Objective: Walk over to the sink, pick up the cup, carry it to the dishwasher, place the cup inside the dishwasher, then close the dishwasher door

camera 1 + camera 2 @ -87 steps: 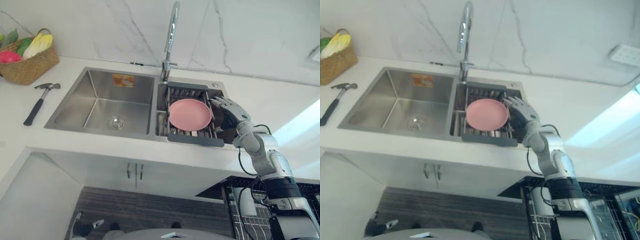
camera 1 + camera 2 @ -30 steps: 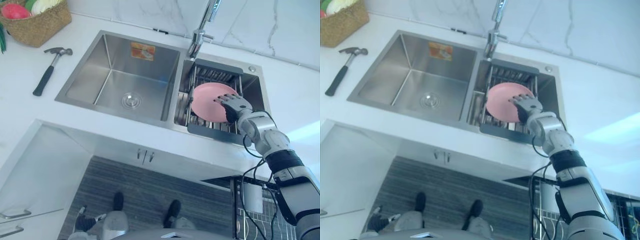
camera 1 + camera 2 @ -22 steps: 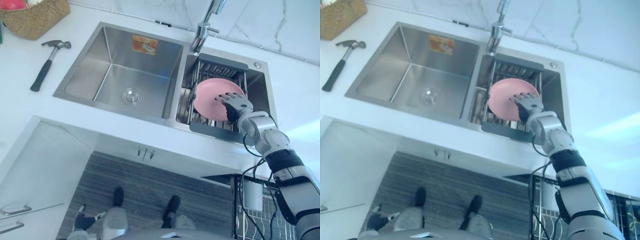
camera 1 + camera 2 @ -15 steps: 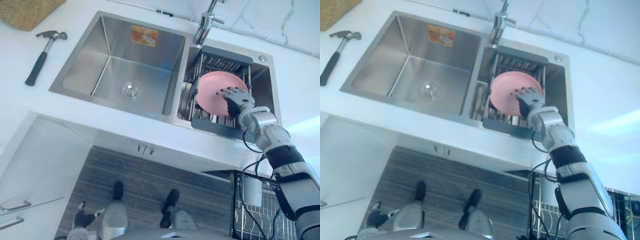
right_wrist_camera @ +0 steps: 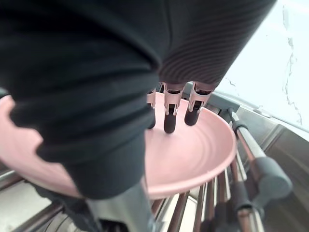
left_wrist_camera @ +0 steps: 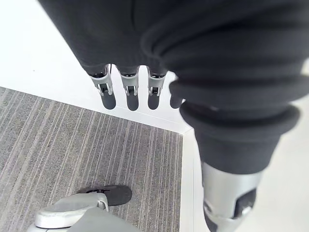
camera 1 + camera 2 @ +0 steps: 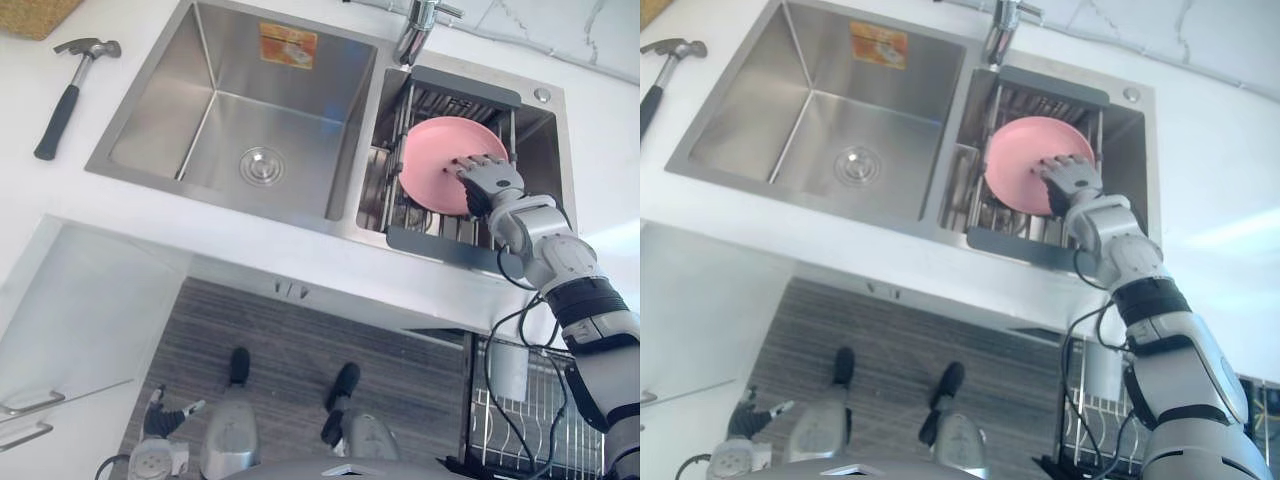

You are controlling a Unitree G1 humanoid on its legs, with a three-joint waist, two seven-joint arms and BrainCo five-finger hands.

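Down over the counter, head views
Sink (image 7: 150, 125): stainless steel with two basins, set in a white counter (image 7: 60, 185).
Left basin: a round drain (image 7: 262, 165) in its floor and an orange sticker (image 7: 288, 45) on its back wall.
Faucet (image 7: 420, 22): stands behind the divider between the two basins.
Drain rack (image 7: 466, 88): dark-framed wire rack sitting in the right basin.
Pink plate (image 7: 432, 160): lies face up on the drain rack.
Right hand (image 7: 488, 182): comes in from the right and lies over the plate's right rim.
Hammer (image 7: 62, 98): on the counter, left of the sink.
Wire dishwasher rack (image 7: 535, 445): below the counter at lower right.

Left wrist view
Left hand (image 6: 130, 92): fingers straight and loose, holding nothing. It hangs above grey striped floor (image 6: 72, 145) next to a white cabinet base (image 6: 43, 63).

Right wrist view
Right hand: fingers (image 5: 170, 121) are nearly straight, with their dark tips resting on the plate's upper face and not curled round it. The thumb runs beside the near rim and its tip is hidden.
Pink plate: rests on the rack's rods.
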